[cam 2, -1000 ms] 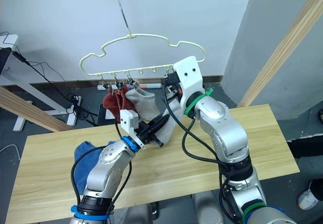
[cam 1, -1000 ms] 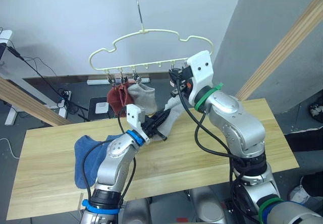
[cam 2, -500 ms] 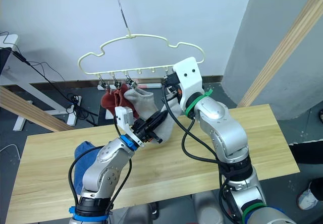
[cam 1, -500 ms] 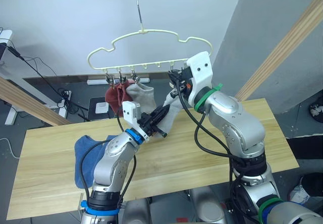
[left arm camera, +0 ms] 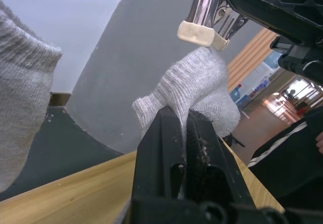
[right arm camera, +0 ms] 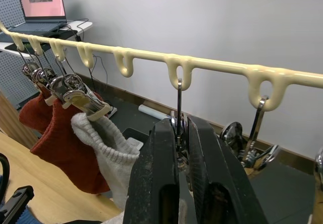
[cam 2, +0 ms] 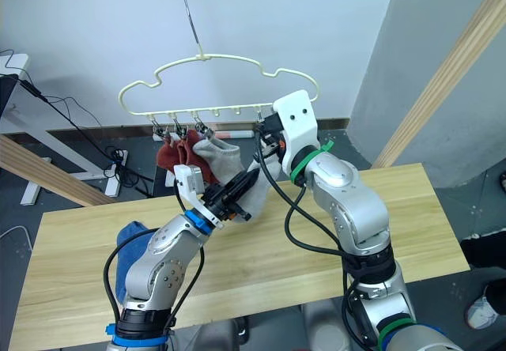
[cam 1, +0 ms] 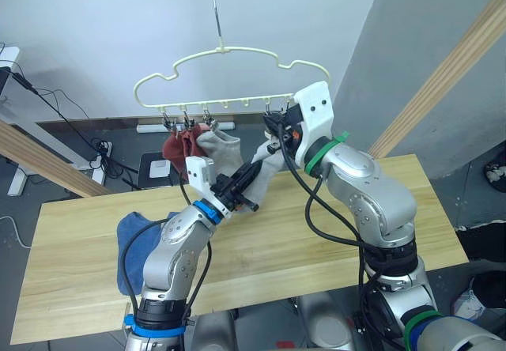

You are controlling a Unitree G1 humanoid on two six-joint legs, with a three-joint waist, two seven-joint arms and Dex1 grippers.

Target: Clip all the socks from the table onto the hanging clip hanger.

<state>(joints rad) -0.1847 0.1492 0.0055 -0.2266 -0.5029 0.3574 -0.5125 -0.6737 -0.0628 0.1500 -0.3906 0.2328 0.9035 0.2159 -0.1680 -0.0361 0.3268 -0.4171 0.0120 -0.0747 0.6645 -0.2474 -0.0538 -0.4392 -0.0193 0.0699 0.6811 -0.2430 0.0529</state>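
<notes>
- Your left gripper (cam 1: 247, 179) has its fingers closed on the cuff of a light grey sock (left arm camera: 194, 85), which bunches out just past the fingertips in the left wrist view.
- Straight ahead of those fingertips, and a little above, hangs the metal clip (left arm camera: 208, 16) with cream pads; the sock's top edge sits just under its mouth, not yet between the pads as far as you can tell.
- Your right gripper (right arm camera: 180, 142) is squeezed shut around that same clip's upper part, right below its loop on the clip hanger (right arm camera: 176, 62), so the right arm is the one on the clip and the left arm is the one bringing the cloth.
- The sock's long axis runs down and back from the clip toward the table (cam 1: 316, 244), trailing past your left wrist.
- The move, I judge, turns on lifting the cuff up into the clip's mouth while the right fingers pinch it wide.
- Along the rail to the left of your right gripper, two rust-red socks (right arm camera: 60, 133) and one light grey sock (right arm camera: 113, 158) already hang; a blue sock (cam 1: 134, 244) lies on the table by your left elbow.
</notes>
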